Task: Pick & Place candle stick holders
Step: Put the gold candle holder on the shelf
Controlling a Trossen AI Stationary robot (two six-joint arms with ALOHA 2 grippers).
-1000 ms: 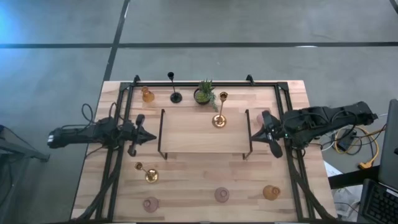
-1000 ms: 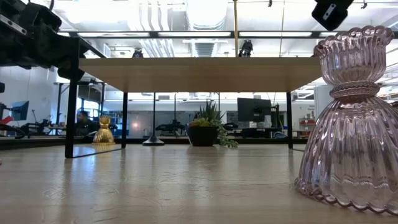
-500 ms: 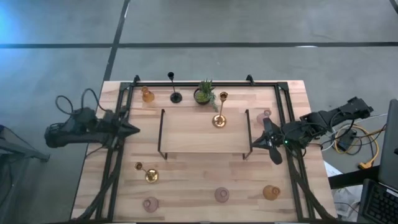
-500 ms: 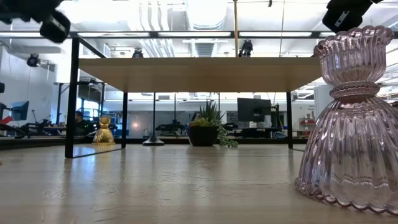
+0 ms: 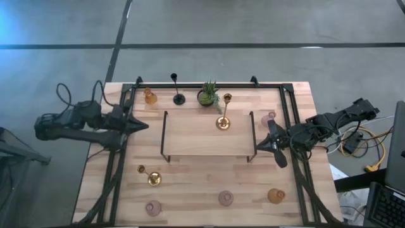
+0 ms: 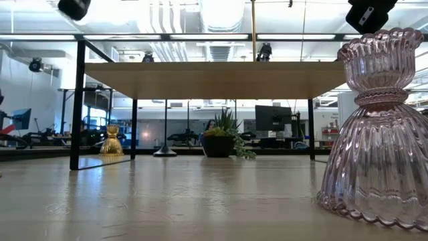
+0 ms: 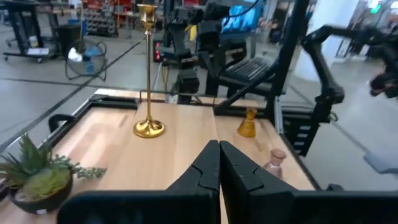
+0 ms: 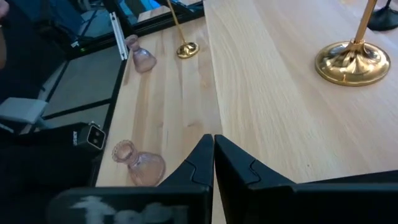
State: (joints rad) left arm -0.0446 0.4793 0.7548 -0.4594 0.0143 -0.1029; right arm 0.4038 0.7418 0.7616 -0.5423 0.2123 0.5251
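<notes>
on the bench (image 5: pixel 190 183) we've got a raised wooden shelf (image 5: pixel 205 133) in the middle with one tall gold holder (image 5: pixel 223 121) standing on it, and the other candle stick holders are spread around it. along the far edge sit a black holder (image 5: pixel 178 96) and an amber glass one (image 5: pixel 150 97) beside the potted plant (image 5: pixel 208 95). a pink one (image 5: pixel 268 118) sits just off the shelf's right end. the near side has the second gold holder (image 5: pixel 150 178) standing upright, two pink ones (image 5: pixel 152 208) (image 5: pixel 226 198) and another amber one (image 5: pixel 275 196).

what changed over the last second: the left end effector (image 5: pixel 140 125) pulled back off the shelf's left end towards the bench edge and pinched its fingers fully together, holding nothing. the right end effector (image 5: pixel 275 144) shifted a little towards the near side, still by the shelf's right end, and it's closed and empty too. nothing on the bench has shifted.

so we'd say the left arm is backing away to a rest pose and the right one is holding still, not reaching for anything. we can't tell which holder comes next, but the gold one on the left looks like the fiddly one.
</notes>
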